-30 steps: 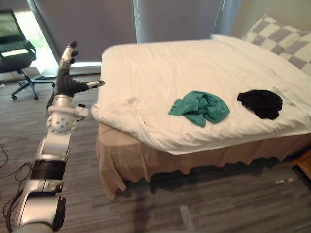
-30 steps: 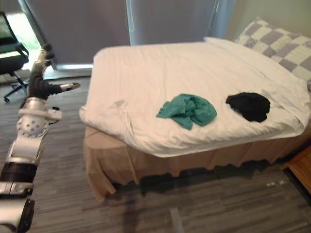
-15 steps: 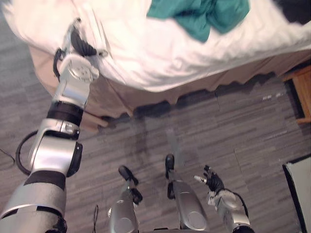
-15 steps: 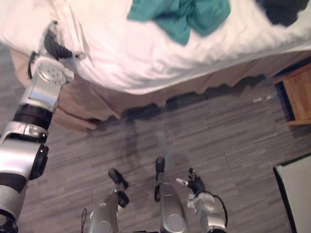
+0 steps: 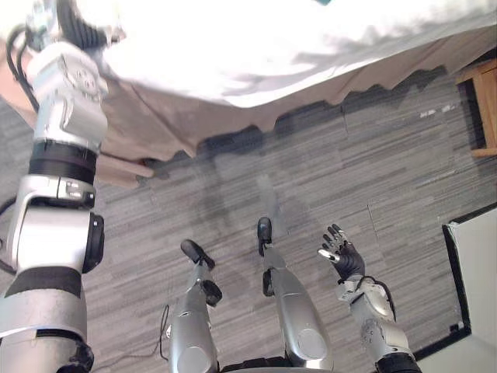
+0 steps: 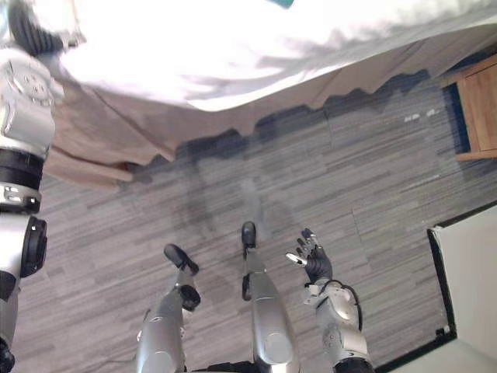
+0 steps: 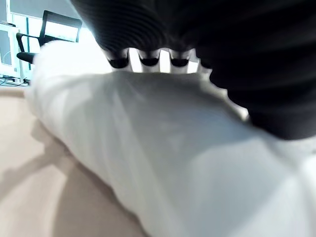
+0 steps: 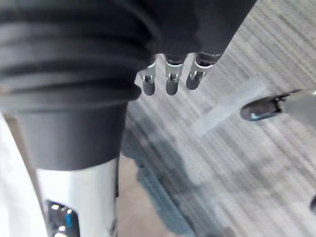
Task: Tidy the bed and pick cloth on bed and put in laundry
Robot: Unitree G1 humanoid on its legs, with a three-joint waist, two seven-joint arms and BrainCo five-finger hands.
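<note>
Cloth [image 6: 281, 2]: a small green piece of it shows on the white cover [image 5: 272, 47] of the bed, close to the front edge.
Bed [image 5: 373, 58]: the cover hangs over the front edge. A beige skirt [image 5: 178, 128] falls below it to the grey floor [image 5: 388, 171].
Left hand [image 5: 78, 19]: it lies on the cover at the left front corner of the bed. In its wrist view the cover is directly under it. Open or closed, I cannot tell.
Right hand [image 5: 342, 256]: it is low over the floor, well apart from the bed. Its fingers [image 8: 168, 81] are straight and spread, and it holds nothing.
Right side: wooden furniture [image 5: 485, 93] stands by the right end of the bed, and a white panel [image 5: 477, 264] with a dark rim is on the floor.
Chair [image 7: 52, 24]: a dark office chair stands beyond the bed corner.
</note>
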